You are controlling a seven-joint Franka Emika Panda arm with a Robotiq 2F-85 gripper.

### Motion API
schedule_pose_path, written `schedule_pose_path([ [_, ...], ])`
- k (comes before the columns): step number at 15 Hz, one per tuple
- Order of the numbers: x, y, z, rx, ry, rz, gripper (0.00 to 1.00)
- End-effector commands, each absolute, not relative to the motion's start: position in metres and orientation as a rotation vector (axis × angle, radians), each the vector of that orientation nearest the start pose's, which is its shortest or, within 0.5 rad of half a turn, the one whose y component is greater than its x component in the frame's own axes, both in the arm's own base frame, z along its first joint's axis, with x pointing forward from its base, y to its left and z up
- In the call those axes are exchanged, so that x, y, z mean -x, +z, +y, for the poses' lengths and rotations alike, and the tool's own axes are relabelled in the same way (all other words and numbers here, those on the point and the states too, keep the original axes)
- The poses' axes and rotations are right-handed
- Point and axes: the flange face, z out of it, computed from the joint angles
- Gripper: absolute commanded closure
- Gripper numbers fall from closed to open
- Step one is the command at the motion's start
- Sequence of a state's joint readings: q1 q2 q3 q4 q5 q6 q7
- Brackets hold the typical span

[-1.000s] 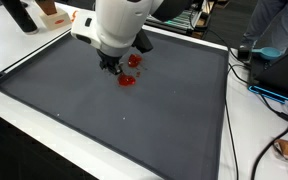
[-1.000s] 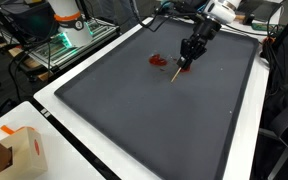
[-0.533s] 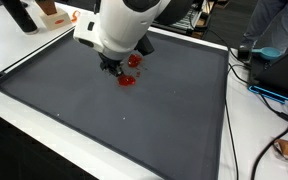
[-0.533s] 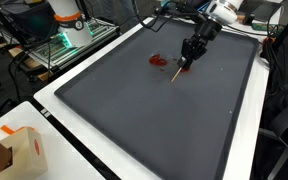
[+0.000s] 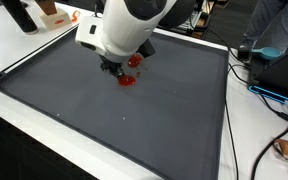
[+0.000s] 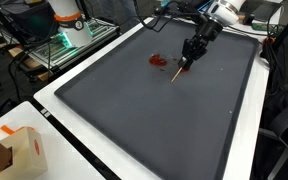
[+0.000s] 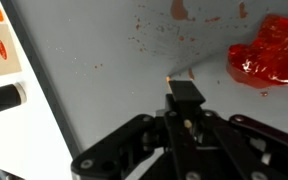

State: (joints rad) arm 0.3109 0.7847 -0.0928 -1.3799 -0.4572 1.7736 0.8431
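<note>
My gripper [image 5: 112, 68] [image 6: 189, 62] hangs low over a dark grey mat [image 5: 104, 120] [image 6: 154, 120]. It is shut on a thin pale stick [image 6: 180, 70] whose tip reaches down to the mat. A glossy red blob [image 5: 127, 80] [image 7: 274, 55] lies right beside the gripper, and a second red patch [image 5: 134, 60] [image 6: 156, 60] lies close behind. In the wrist view the black fingers [image 7: 184, 95] are pressed together with the stick's tip [image 7: 170, 77] just ahead, and red smears [image 7: 179, 10] spot the mat beyond.
The mat has a raised black rim on a white table [image 5: 24, 50]. A dark bottle [image 5: 19, 15] and a cream box [image 5: 52, 15] stand at one corner, with a cardboard box [image 6: 24, 150] at another. Cables [image 5: 274, 95] and a person [image 5: 279, 25] are beside the mat.
The arm's white body has shifted slightly to the right in an exterior view. The gripper and stick stay almost in place by the red blob.
</note>
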Motion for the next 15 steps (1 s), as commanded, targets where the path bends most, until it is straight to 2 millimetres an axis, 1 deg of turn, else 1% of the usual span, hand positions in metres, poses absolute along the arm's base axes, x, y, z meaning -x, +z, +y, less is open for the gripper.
schedule_pose_path([
  [1,-0.686,0.224,0.125,-2.45,-0.116,-0.496,0.97],
  [8,-0.687,0.229,0.123,-2.48,-0.139,-0.433,0.97],
  [15,-0.688,0.242,0.113,-2.543,-0.14,-0.369,0.97],
])
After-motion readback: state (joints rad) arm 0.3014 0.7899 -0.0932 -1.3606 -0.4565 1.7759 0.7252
